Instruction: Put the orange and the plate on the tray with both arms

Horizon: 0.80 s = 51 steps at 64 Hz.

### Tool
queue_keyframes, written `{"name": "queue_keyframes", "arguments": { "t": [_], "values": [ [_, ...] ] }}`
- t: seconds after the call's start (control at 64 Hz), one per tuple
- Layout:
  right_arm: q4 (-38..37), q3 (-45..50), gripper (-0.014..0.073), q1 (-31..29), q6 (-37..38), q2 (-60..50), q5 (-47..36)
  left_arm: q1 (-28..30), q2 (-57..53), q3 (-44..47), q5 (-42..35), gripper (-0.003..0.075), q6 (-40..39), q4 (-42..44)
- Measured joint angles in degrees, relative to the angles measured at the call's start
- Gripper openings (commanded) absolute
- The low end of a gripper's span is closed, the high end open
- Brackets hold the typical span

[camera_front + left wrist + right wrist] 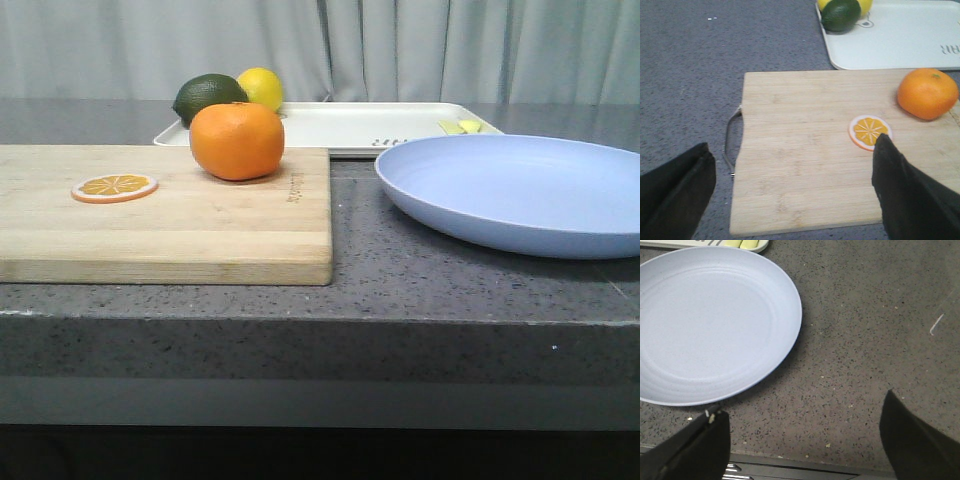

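Matte round orange (237, 140) on pale grained wooden cutting board (180, 225), smooth lavender-blue shallow plate (520, 192) on speckled grey counter (400, 290), both grippers' jaws wide, empty.

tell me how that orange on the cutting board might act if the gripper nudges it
The orange looks round and only slightly flattened, so it would probably roll across the smooth cutting board. Its matte skin likely grips fairly well. It seems firm, not floppy.

Low front view, two wrist close-ups
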Motion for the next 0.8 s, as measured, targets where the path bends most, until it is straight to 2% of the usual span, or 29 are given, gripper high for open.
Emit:
{"name": "queue_keyframes", "arguments": {
  "t": [0.234,0.515,0.796],
  "values": [
    [0.08,0.0,0.0617,0.0,-0.09,0.0,0.09,-10.09,9.71,-4.8,-2.13,0.0631,0.8,-0.12],
    [0.08,0.0,0.0617,0.0,-0.21,0.0,0.09,-20.92,26.64,-12.67,-5.0,0.0631,0.8,0.65],
    [0.08,0.0,0.0617,0.0,-0.21,0.0,0.09,-23.59,42.58,-23.39,-5.12,0.0631,0.8,4.05]
  ]
}}
